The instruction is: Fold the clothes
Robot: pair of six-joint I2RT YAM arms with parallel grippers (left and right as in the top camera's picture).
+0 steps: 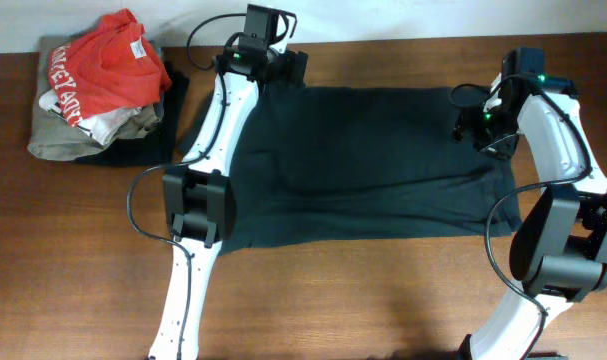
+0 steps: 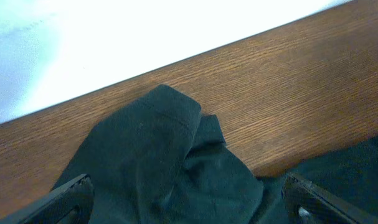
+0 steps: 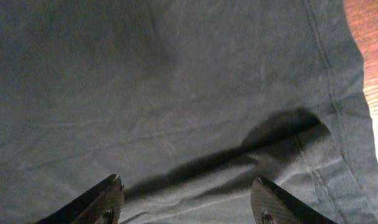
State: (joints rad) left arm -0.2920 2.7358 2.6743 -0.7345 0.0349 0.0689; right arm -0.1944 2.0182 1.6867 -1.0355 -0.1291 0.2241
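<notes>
Nearest in, the wood-grain table (image 1: 333, 290), with both arms reaching away across it. The shirt (image 1: 363, 160) lies spread flat and wide in the middle of the table, dark and softly creased, its near edge running fairly straight. Over on the right, the right arm (image 1: 558, 130) hangs above the shirt's right edge. The right jaws are parted, nothing between them, their shadow on the cloth beside the stitched hem. Further back, the left arm (image 1: 208, 150) stretches to the shirt's far left corner. There the left jaws are spread wide, released, over a bunched fold of the shirt on the wood. Far left, apart from it all, a red shirt (image 1: 113, 65) is heaped on a beige-grey garment (image 1: 58, 140).
</notes>
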